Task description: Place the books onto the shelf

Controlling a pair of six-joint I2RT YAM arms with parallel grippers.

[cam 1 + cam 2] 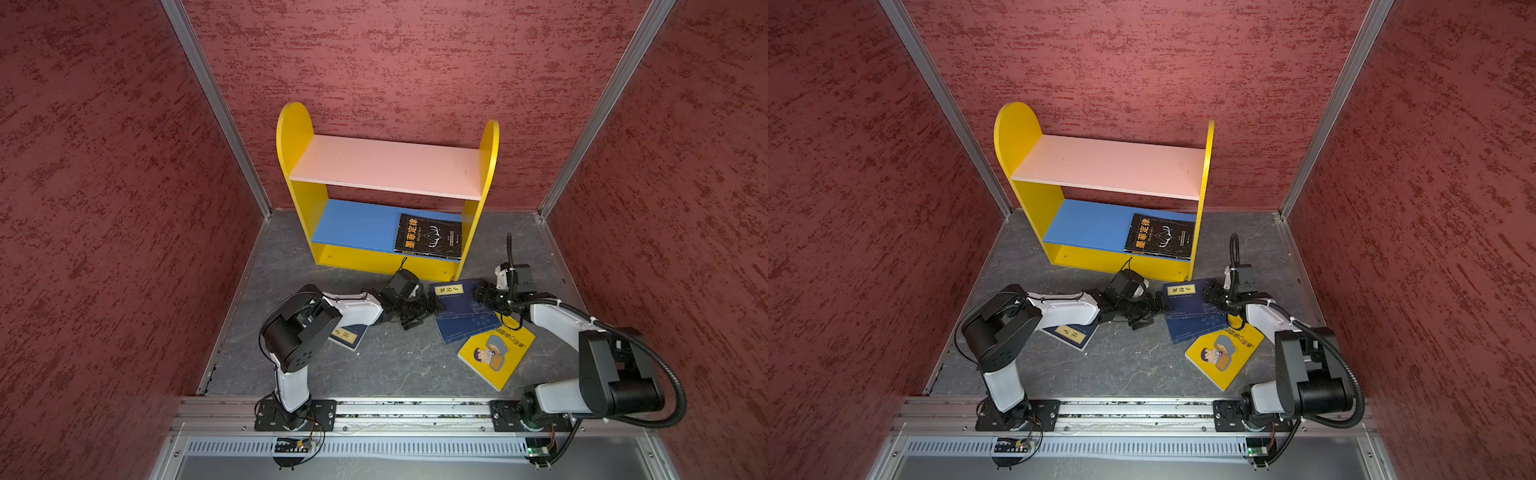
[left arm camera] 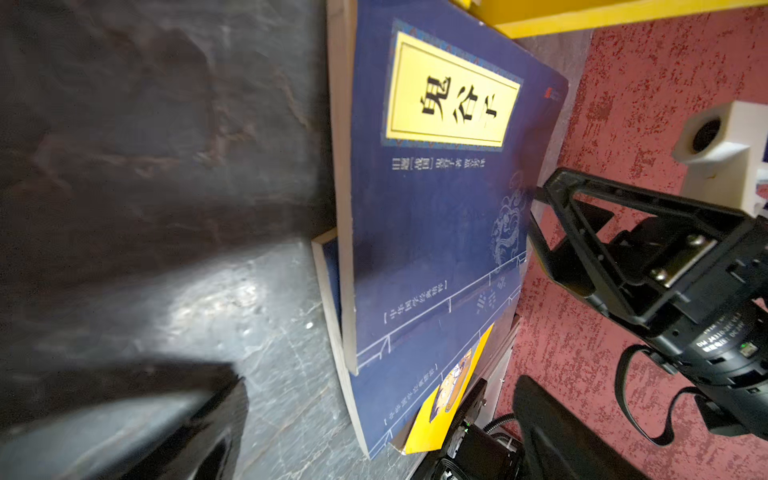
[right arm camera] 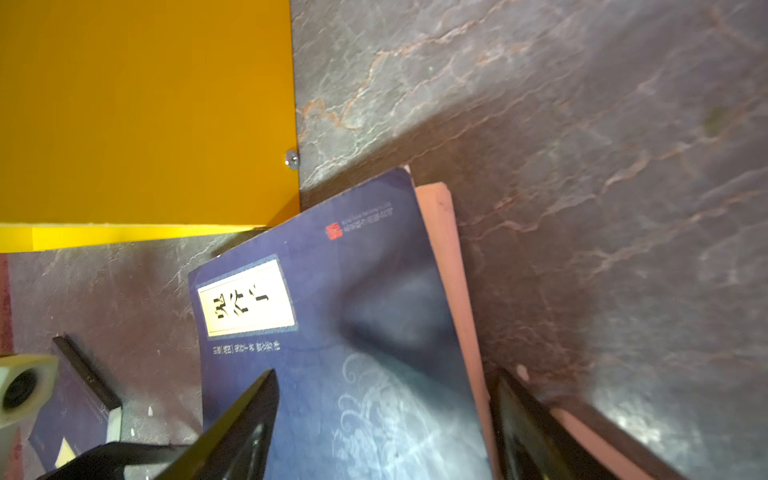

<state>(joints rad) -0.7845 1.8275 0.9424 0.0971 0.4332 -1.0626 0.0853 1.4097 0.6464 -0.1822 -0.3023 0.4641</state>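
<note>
The shelf [image 1: 386, 166] stands at the back, with a black book [image 1: 428, 235] lying flat on its blue lower board. In front of it lie two stacked navy books; the top one [image 1: 455, 301] is tilted up off the lower one [image 1: 465, 332]. A yellow book [image 1: 494, 353] lies partly under their near corner. Another navy book [image 1: 347, 336] lies under the left arm. My right gripper [image 3: 386, 374] is open, with one finger over the top navy book's cover [image 3: 353, 316] and the other outside its page edge. My left gripper [image 1: 422, 309] stands open beside the stack's opposite edge, holding nothing.
Red textured walls [image 1: 104, 208] close in the slate floor [image 1: 395, 365] on three sides. An aluminium rail [image 1: 415, 409] with both arm bases runs along the front. The shelf's yellow side panel [image 3: 145, 112] stands close to the top navy book's far corner.
</note>
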